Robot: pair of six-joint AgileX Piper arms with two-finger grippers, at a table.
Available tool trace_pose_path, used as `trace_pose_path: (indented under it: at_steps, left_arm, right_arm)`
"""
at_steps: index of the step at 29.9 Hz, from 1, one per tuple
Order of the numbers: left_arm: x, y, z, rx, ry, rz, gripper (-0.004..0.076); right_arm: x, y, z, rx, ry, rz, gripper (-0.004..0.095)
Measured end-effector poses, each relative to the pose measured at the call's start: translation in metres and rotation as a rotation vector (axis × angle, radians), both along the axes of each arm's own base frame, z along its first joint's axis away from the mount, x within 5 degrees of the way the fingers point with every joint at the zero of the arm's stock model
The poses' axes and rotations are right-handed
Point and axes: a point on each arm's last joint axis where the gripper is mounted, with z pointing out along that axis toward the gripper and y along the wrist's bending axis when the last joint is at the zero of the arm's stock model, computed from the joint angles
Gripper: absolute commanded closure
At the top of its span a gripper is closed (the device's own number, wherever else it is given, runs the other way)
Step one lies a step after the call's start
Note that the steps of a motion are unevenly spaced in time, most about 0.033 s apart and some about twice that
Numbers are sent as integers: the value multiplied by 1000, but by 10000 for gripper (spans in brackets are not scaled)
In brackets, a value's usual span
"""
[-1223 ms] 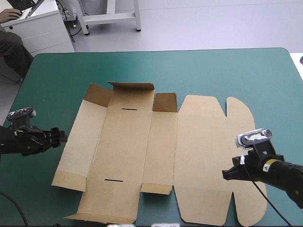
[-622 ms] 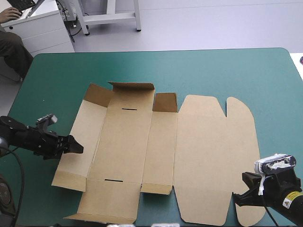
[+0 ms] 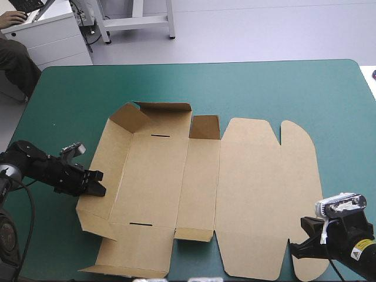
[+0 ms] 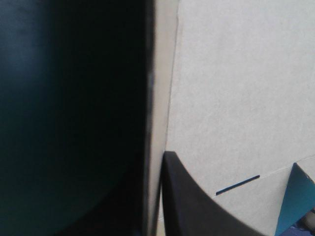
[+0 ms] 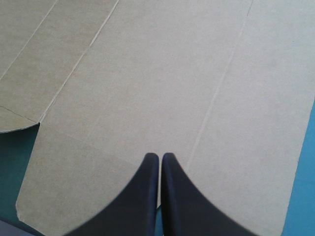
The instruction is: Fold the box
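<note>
The brown box (image 3: 200, 194) lies spread on the teal-green cover, its lid panel flat at the right. Its left wall (image 3: 101, 167) is tilted up off the table, and the far end flaps stand partly raised. My left gripper (image 3: 97, 183) is closing on that wall's outer edge near its near end. In the left wrist view the board's edge (image 4: 160, 98) runs between my black fingers (image 4: 187, 206), with the base panel and a slot (image 4: 237, 184) beyond. My right gripper (image 3: 294, 249) is shut and holds nothing. It points at the lid (image 5: 147, 73) near its near right corner.
A wide band of teal-green cover (image 3: 264, 88) shows between the box and the table's far edge. The box's near flaps reach almost to the table's near edge. The right arm sits at the near right corner.
My left gripper came in from the left and is closing on the box's left wall, which is now tilted up. The right arm drew back toward the near right corner earlier and now holds still.
</note>
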Motion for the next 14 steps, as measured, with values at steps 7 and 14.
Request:
trace_pose_path:
  at_steps: [7,14]
  left_arm:
    - [3,1,9,18,-29,-14,734]
    - [26,-9,41,132,-157,-131,734]
  right_arm:
    - [-1,0,-1,-4,20,2,909]
    - [-3,0,-3,-11,41,6,909]
